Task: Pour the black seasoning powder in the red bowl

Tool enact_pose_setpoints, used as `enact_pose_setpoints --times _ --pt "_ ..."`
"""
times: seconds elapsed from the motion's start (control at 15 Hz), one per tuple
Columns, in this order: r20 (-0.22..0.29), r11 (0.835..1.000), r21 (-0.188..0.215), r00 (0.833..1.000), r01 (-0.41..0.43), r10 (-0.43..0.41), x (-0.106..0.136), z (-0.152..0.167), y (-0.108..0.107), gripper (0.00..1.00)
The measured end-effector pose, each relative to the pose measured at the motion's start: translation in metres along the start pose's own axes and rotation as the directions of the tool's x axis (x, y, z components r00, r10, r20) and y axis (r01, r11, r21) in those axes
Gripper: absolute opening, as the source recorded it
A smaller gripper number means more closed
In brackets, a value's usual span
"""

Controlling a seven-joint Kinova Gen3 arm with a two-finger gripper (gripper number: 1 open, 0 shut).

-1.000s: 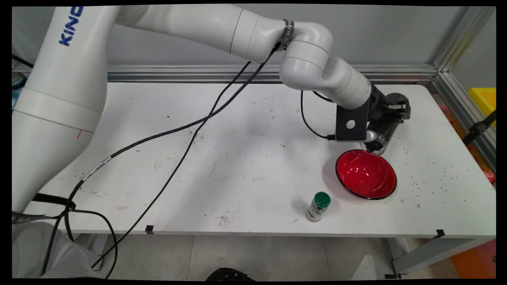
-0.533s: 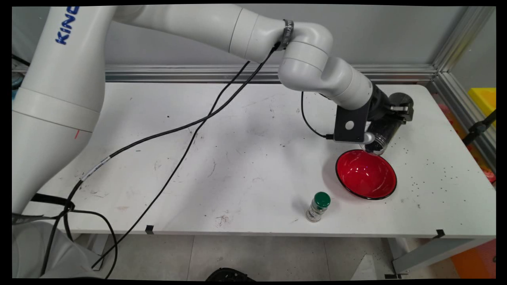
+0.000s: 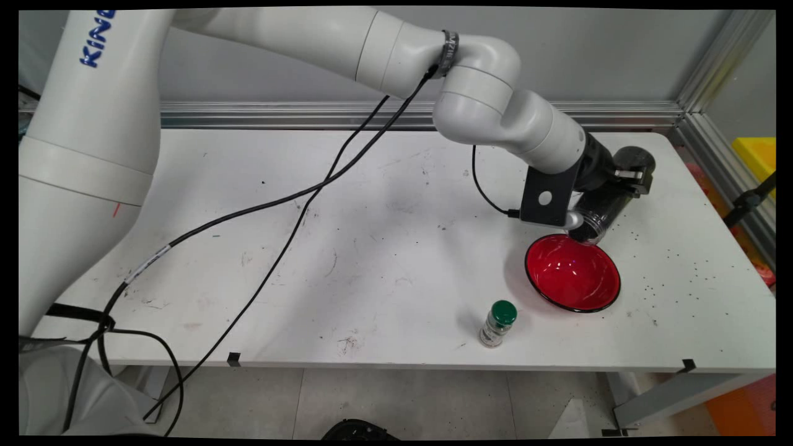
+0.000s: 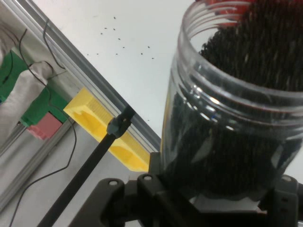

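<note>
Now the gripper, clamped on the jar, has tipped it steeper, mouth nearer the bowl's far rim.

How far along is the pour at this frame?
Done: the gripper holds an open clear jar of dark grains, tilted mouth-down at the red bowl's far rim. In hand: tipping it. Left: the bowl looks empty; the green-capped jar stands untouched beside it.

White table, scuffed and speckled with dark grains. Grey wall behind, aluminium rail along its foot. Tiled floor below. Yellow bin at right.
</note>
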Motion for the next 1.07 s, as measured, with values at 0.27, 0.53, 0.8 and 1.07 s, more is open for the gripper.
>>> enact_pose_setpoints --times 0.27,0.53,0.8,1.07 --pt "0.003 1.000 0.005 1.000 -0.022 0.022 0.0012 -0.0017 -0.0017 0.00" --pt "0.011 0.999 0.005 0.999 -0.034 0.034 0.0013 -0.0027 -0.0028 0.00" --pt "0.019 0.999 0.006 0.999 -0.043 0.043 0.0008 -0.0033 -0.0041 0.00" --pt "0.027 0.999 0.009 0.998 -0.050 0.050 0.0003 -0.0032 -0.0058 0.00"
